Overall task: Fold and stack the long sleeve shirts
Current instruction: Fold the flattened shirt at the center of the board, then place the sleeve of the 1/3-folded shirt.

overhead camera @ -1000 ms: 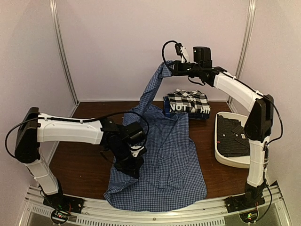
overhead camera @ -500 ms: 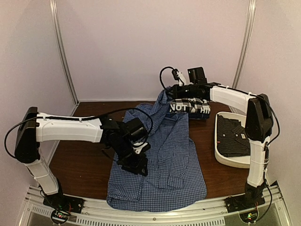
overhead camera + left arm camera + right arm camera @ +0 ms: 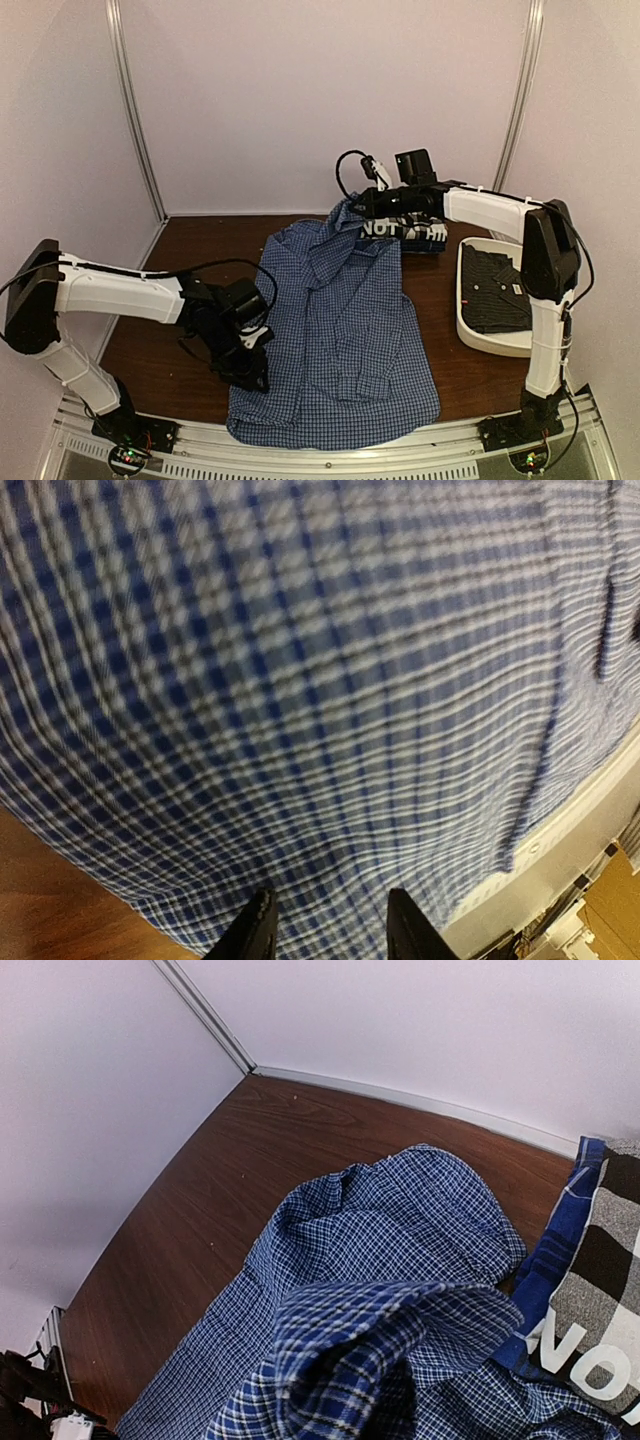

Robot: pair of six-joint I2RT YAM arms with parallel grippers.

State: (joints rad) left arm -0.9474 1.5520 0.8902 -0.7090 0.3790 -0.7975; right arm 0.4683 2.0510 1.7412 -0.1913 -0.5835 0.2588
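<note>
The blue-and-white fine-check shirt (image 3: 345, 320) lies spread on the brown table, its hem at the near edge. My right gripper (image 3: 356, 205) is shut on one sleeve at the back and holds it well above the table. In the right wrist view the bunched cloth (image 3: 380, 1350) hides my fingers. My left gripper (image 3: 254, 367) is open at the shirt's near-left edge, and its fingertips (image 3: 262, 930) stand apart over the cloth (image 3: 320, 700). The dark blue shirt (image 3: 385, 229) lies folded at the back, under the black-and-white large-check "NOT" one (image 3: 612, 1260).
A white plastic tub (image 3: 472, 330) holding a dark garment (image 3: 495, 290) stands at the right, beside the right arm. Bare wood table (image 3: 170, 320) shows on the left. White walls close the back and sides. A metal rail (image 3: 330, 455) runs along the near edge.
My right gripper has come down from high up, lowering the shirt's sleeve toward the back of the table. My left gripper has moved off the shirt's middle to its near-left edge.
</note>
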